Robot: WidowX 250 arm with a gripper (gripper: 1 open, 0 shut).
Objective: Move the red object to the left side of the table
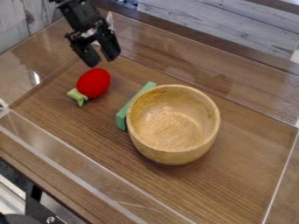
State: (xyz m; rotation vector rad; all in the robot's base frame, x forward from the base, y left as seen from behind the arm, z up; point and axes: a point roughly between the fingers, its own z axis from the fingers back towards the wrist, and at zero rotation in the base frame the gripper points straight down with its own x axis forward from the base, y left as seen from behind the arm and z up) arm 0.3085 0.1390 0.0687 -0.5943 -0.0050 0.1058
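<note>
The red object [93, 82] is a small round toy fruit with a green leafy stub at its lower left, lying on the dark wood-grain table [233, 179] left of centre. My black gripper [97, 56] hangs just above and slightly behind it, fingers pointing down and open, with nothing between them. A small gap still separates the fingertips from the fruit.
A large wooden bowl [173, 122] stands to the right of the fruit, with a flat green block [128, 107] lying against its left side. Low clear acrylic walls [70, 171] border the tabletop on all sides.
</note>
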